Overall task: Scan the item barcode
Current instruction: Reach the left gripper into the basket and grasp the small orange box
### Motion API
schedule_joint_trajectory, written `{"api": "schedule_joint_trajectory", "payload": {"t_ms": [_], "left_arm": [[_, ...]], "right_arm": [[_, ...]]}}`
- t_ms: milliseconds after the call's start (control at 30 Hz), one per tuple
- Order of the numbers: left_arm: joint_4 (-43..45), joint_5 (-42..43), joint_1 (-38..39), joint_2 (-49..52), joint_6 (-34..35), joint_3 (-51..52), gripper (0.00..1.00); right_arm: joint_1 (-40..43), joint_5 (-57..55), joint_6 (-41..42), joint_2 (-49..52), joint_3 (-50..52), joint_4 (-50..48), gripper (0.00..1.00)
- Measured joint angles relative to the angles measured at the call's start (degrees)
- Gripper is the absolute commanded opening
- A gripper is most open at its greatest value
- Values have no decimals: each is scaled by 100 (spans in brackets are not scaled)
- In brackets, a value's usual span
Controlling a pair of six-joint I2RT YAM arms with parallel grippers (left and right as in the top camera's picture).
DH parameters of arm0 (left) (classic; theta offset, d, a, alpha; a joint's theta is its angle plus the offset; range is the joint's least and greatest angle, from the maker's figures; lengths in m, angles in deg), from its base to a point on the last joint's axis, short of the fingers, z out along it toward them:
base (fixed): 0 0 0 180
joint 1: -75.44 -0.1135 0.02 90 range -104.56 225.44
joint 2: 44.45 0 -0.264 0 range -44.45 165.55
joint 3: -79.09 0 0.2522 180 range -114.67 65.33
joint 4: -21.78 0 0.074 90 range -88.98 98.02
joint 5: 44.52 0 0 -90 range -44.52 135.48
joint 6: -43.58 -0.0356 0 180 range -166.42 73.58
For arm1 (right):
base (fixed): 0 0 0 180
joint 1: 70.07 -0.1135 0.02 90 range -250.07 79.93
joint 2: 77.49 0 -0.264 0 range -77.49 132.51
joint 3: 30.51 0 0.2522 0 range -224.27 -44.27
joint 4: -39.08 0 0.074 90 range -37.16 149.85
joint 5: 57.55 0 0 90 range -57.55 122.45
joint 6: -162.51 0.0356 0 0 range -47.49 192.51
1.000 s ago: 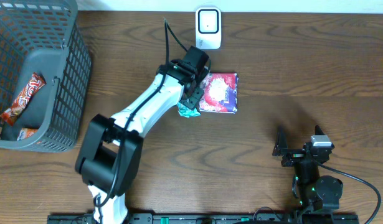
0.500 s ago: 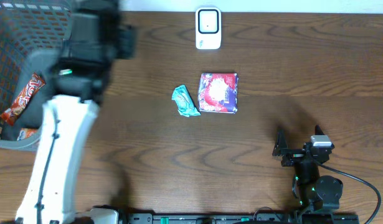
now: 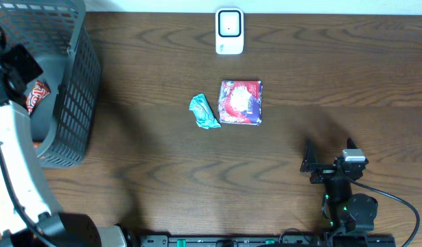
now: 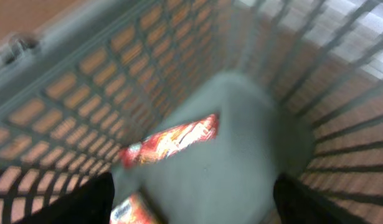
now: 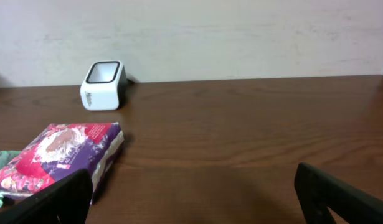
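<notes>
Step, as judged: pick red snack bar [image 4: 172, 140] from basket [image 3: 80, 68] | left gripper [image 4: 194, 186] spread, empty; right gripper [image 5: 194, 193] spread, idle | Advice: straddle bar's narrow width, clear of basket sides.

A dark brown wooden table [image 3: 162, 158] meets a pale wall [image 5: 241, 31] at its far edge, and 1 grey plastic mesh basket [image 3: 80, 82] stands on its left end.

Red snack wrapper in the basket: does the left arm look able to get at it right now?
Probably yes. The left gripper hangs open over the basket, and the red wrapper lies uncovered on its floor below, nothing between them.
</notes>
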Motion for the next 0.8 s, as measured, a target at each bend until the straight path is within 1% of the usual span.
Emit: {"api": "schedule_joint_trajectory", "payload": {"t_ms": [100,167,233,300,533,633,800], "left_arm": [[-328,0,-208,356,-7,0,86],[-518,-35,-299,588,140,2,86],[-780,-192,-350,800,494,4,87],[-997,-442,-372,1036,1034,20,87],[-1040,-767,-380,1679,2441,280,87],[-1049,-798,-382,1987,2830,391,87],[-1051,-817,-393,2476,3128,433,87]], "right_arm": [[0,0,0,2,0,-2,99],[0,0,0,2,0,-2,99],[0,0,0,2,0,-2,99],[0,0,0,2,0,0,99],[0,0,0,2,0,0,99],[0,0,0,2,0,-2,99],[0,0,0,2,0,-2,99]]}}
